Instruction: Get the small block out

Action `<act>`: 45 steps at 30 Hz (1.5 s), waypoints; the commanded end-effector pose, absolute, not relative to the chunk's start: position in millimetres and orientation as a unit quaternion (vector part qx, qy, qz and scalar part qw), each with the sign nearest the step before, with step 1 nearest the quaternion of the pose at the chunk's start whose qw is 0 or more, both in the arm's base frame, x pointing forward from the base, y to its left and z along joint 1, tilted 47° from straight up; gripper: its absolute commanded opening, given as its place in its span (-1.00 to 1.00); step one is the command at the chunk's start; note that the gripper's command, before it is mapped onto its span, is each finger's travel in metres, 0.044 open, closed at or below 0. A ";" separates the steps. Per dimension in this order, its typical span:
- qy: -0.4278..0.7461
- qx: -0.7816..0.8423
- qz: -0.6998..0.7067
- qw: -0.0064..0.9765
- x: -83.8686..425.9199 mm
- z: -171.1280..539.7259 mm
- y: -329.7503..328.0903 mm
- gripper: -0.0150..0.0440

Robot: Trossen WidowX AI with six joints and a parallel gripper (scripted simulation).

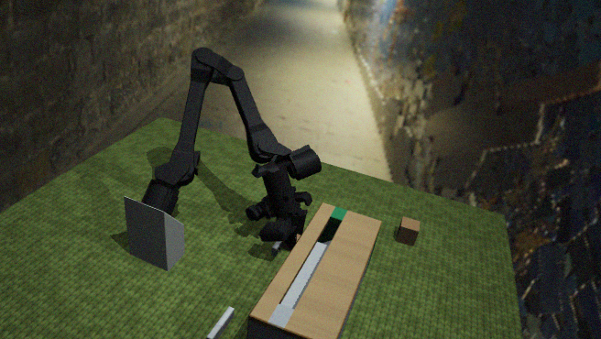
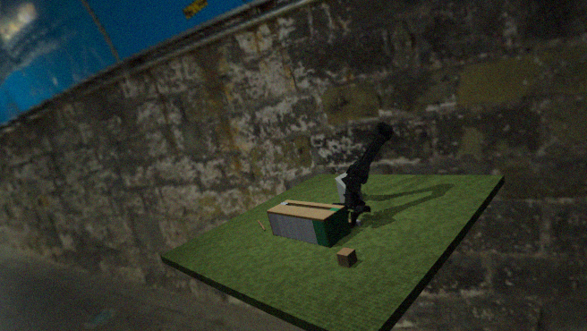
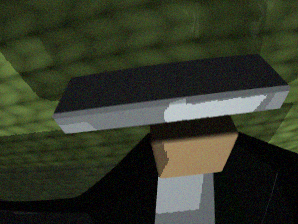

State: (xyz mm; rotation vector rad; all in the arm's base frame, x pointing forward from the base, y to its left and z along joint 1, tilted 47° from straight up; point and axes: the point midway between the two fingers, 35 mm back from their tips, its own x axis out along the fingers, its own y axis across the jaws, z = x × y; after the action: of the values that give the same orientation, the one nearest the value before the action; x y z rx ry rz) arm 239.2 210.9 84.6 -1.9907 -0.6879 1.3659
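Observation:
The small tan block (image 3: 193, 153) lies on the green table, at the end of a grey strip that comes out of the box. A flat grey bar lies just beyond it. My gripper (image 3: 183, 136) (image 1: 281, 238) (image 2: 353, 219) is down at the table beside the box's left wall near its green end, with its dark fingers on both sides of the block, shut on it. In the top and exterior views the arm hides the block. The wood-topped box (image 1: 339, 275) (image 2: 297, 211) stands upright with a grey shelf (image 1: 304, 275) in its slot.
A brown cube (image 1: 408, 230) (image 2: 346, 257) sits on the table right of the box. A grey upright panel (image 1: 153, 238) stands to the left near the arm's base. Another grey bar lies at the front. The table's edges are close behind and to the right.

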 end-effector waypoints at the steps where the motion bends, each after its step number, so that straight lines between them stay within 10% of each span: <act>1: -0.258 -0.753 0.518 0.313 239.1 84.0 210.8 -0.17; 6: -0.258 -0.754 0.518 0.311 241.8 91.4 202.5 -0.49; 21: -0.252 -0.750 0.522 0.319 244.6 126.0 164.6 -0.49; 45: 0.036 -0.497 0.599 0.626 240.7 119.7 139.8 -0.49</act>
State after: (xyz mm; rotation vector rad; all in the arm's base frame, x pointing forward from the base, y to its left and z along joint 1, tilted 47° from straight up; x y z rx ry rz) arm 239.9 142.2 118.0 -1.2309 0.0155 1.3914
